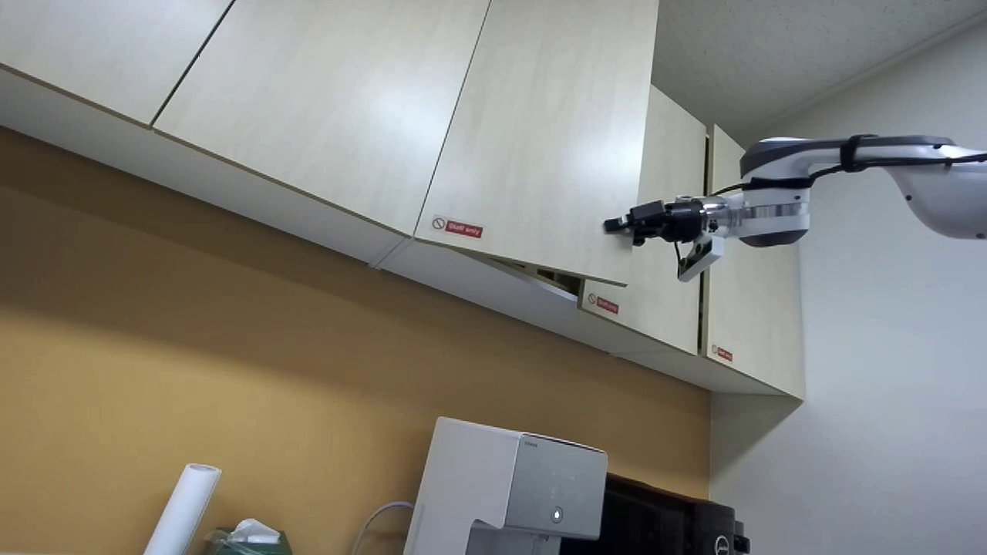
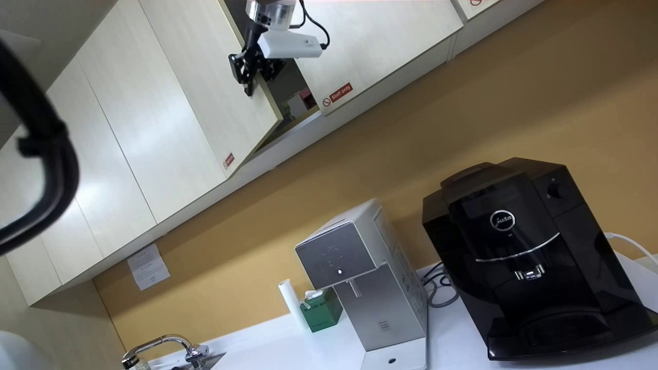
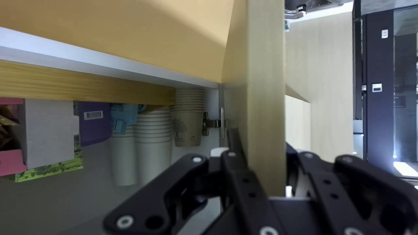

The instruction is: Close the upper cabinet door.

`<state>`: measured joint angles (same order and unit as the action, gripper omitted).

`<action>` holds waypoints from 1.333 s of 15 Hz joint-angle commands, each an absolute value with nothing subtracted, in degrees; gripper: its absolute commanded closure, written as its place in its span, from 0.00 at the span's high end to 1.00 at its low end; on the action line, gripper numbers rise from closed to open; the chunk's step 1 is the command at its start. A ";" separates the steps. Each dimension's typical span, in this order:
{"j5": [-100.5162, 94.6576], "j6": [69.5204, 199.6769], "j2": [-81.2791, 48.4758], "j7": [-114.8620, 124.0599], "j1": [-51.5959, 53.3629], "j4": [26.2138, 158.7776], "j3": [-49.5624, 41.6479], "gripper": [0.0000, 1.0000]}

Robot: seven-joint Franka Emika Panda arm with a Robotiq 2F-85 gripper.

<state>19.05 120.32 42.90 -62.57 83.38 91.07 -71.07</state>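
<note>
Noted on white countertop (image 2: 280,354): black Jura coffee machine (image 2: 514,246), water dispenser (image 2: 370,300), green tissue box (image 2: 324,311) just beside white roll (image 2: 292,301). Recorded in wrist view: stacked paper cups (image 3: 153,140), barcoded purple package (image 3: 94,127), pink item (image 3: 11,161) at view edge, possibly a box.

Cannot see the top of the upper cabinet door (image 1: 544,139), cut off in both exterior views. In the wrist view, can see the gripper (image 3: 264,141) only blurred. In an exterior view, cannot read the paper notice (image 2: 148,267), too small in print, nor see sharply the cut-off black cable (image 2: 62,162).
</note>
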 commanded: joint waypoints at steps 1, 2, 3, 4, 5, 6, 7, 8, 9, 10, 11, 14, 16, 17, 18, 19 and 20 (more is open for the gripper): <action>18.70 122.54 41.26 -59.97 92.12 83.82 -75.83 0.06; 18.34 121.80 41.54 -59.87 93.75 82.46 -76.83 0.06; 17.95 121.25 41.84 -59.68 95.24 81.17 -77.73 0.06; 17.51 120.94 42.10 -59.45 96.82 79.90 -78.66 0.06; 16.90 120.47 42.42 -59.25 98.16 78.84 -79.40 0.06; 16.10 119.78 42.72 -59.04 99.46 77.71 -80.14 0.06; 15.53 118.51 43.13 -58.56 100.19 76.94 -80.43 0.06; 14.82 117.88 43.50 -58.64 100.43 76.54 -80.34 0.06; 13.98 113.43 46.39 -61.88 95.59 79.65 -77.92 0.25; 13.52 113.05 46.74 -61.81 96.31 78.95 -78.15 0.25; 13.20 112.85 46.93 -61.69 96.70 78.58 -78.24 0.25; 12.87 115.00 47.02 -61.87 96.83 78.73 -78.39 0.06; 12.36 116.19 47.62 -60.93 98.38 77.57 -78.91 0.06; 12.04 117.12 47.73 -60.75 98.88 77.34 -79.09 0.06; 11.88 117.45 47.96 -60.60 99.54 76.87 -79.32 0.06; 11.53 117.65 48.20 -60.56 100.25 76.23 -79.61 0.06; 11.17 117.73 48.52 -60.41 100.98 75.56 -79.81 0.06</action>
